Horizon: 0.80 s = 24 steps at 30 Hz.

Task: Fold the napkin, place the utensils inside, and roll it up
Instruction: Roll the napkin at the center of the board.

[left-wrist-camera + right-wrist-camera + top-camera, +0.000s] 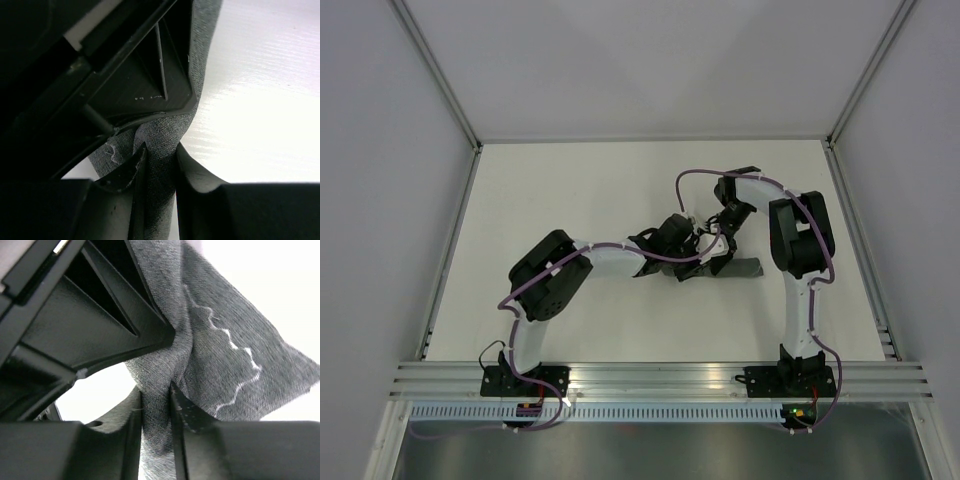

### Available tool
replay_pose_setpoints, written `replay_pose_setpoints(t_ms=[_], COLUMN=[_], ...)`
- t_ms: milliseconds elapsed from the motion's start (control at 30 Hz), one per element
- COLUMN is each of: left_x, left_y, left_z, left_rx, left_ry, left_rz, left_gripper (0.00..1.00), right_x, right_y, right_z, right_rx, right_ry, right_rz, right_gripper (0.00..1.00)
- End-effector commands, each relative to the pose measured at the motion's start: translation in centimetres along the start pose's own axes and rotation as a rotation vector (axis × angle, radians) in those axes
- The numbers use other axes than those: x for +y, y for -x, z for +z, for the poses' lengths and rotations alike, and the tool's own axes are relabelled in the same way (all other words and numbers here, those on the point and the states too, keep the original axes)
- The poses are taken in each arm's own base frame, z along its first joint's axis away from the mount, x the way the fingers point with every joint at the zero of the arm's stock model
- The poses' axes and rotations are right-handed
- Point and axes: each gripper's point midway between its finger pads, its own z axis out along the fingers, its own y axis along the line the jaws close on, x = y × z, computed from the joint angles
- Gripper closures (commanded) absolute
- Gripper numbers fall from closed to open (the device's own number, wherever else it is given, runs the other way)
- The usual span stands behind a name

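The dark grey napkin (744,268) lies bunched in a narrow strip on the white table, right of centre. My left gripper (702,260) and right gripper (720,248) meet near its middle, almost touching. In the left wrist view the left gripper (161,151) is shut on a fold of the napkin (202,50). In the right wrist view the right gripper (155,390) is shut on another fold of the napkin (225,355), whose wavy light hem stitching shows. The fork is hidden in every view.
The white table (580,190) is walled by grey panels at the back and sides. An aluminium rail (660,378) with both arm bases runs along the near edge. Each wrist view shows the other gripper's black body close above the cloth.
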Motion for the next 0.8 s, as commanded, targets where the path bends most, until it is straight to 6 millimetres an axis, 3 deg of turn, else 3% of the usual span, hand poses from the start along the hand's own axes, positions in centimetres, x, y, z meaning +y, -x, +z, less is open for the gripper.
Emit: replay_pose_setpoints(t_ms=[0,400,500,600,733,767], left_x=[-2.8,-6.1,-6.6,-7.3,-8.2,-8.3], left_y=[-3.8,-6.5,-7.2,-7.9,-8.7,-9.1], left_z=[0.2,-0.1,-0.1,-0.3,-0.6,-0.8], left_rx=[0.090,0.145,0.163,0.186,0.226,0.242], left_ry=[-0.100,-0.233,-0.252,-0.282,-0.332,-0.338], left_rz=[-0.137,-0.218,-0.232,-0.258,-0.322,-0.337], left_gripper=[0.88,0.93,0.93,0.93,0.93,0.93], right_x=[-2.8,-1.9,-2.0,-2.1,-0.5,-0.8], right_y=[-0.3,3.4,3.3,3.0,2.0,2.0], right_z=[0.4,-7.2,-9.4,-10.3,-11.4,-11.7], right_rx=[-0.005,-0.315,-0.386,-0.414,-0.440,-0.439], right_ry=[-0.095,-0.171,-0.205,-0.238,-0.320,-0.372], right_rz=[-0.057,-0.033,-0.024,-0.031,-0.080,-0.116], right_gripper=[0.68,0.55,0.54,0.54,0.53,0.53])
